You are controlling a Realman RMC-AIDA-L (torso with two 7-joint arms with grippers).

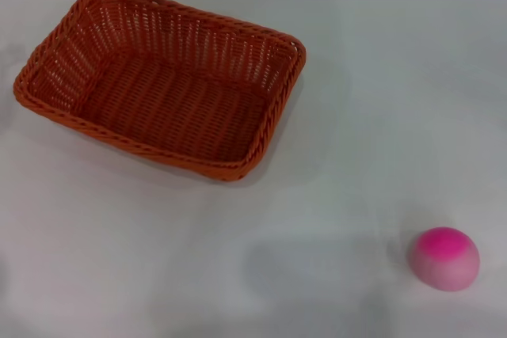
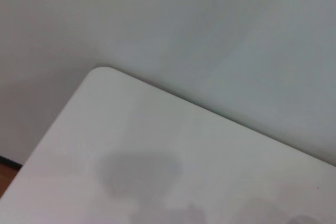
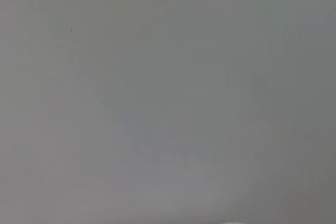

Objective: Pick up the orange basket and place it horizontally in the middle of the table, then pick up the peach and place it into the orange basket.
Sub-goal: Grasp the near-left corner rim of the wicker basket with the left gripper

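Nothing is looking done yet. The orange basket (image 1: 162, 81) is sitting upright on the white surface (image 1: 356, 100), in the far-left part of the head view, turned at an angle instead of lying square across the middle, and it is holding nothing. The peach (image 1: 444, 258) is resting on the surface at the near right, well apart from the basket, pink side up.

Both steps are remaining, I judge: the basket is needing a lift, a turn to horizontal and a set-down in the middle; then the peach is going in.

No arm is showing in the head view. The left wrist view is giving only a rounded corner of the surface against a pale wall, with soft shadows that may be from the arm, hard to say. The right wrist view is showing plain grey. So neither pincer is appearing anywhere, and I cannot tell whether either is spread or pressed together.

Count: one basket, one peach, one surface, zero pincers in sight.
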